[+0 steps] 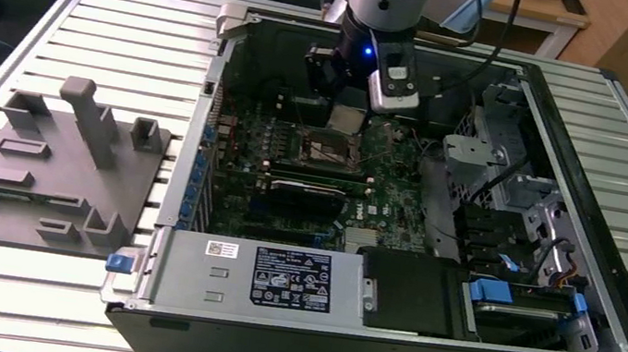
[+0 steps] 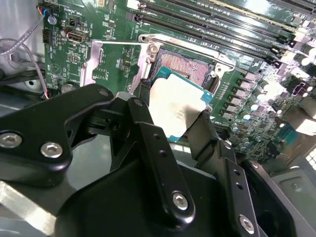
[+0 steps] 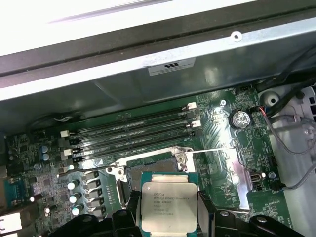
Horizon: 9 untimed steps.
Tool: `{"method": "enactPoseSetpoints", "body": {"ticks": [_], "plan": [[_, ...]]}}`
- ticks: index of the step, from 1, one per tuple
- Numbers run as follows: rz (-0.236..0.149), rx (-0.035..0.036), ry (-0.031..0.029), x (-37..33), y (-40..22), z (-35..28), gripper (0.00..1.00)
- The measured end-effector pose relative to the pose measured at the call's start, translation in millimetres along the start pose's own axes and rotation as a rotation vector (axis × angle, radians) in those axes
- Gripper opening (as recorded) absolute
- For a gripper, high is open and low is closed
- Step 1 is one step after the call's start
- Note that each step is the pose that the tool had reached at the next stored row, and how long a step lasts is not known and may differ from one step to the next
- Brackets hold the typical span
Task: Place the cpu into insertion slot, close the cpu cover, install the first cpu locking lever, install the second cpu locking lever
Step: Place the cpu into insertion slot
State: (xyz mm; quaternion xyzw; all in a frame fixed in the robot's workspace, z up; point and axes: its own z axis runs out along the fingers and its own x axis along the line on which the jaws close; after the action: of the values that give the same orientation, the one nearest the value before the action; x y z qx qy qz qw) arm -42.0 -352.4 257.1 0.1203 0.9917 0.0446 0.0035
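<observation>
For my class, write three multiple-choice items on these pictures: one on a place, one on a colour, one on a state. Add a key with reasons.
1. Where is the cpu?
A. In a person's hand
B. Clamped in the gripper
C. In a plastic box

2. What colour is the board around the slot?
A. Green
B. Red
C. White

3. What state is the slot in?
A. Filled by a chip
B. Under a heatsink
C. Bare, its contact field showing

Key:
1 B: both wrist views show the black fingers pinching the cpu's two edges.
2 A: the board is green in all three views.
3 C: the second wrist view shows the contact field just beyond the held cpu.
</observation>
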Motion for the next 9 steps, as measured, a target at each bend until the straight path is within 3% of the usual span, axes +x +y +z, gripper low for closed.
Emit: {"method": "enactPoseSetpoints", "body": {"ticks": [9], "plan": [[0.007,-0.0001,-0.0007,0.0,-0.1,1.1,0.54]]}}
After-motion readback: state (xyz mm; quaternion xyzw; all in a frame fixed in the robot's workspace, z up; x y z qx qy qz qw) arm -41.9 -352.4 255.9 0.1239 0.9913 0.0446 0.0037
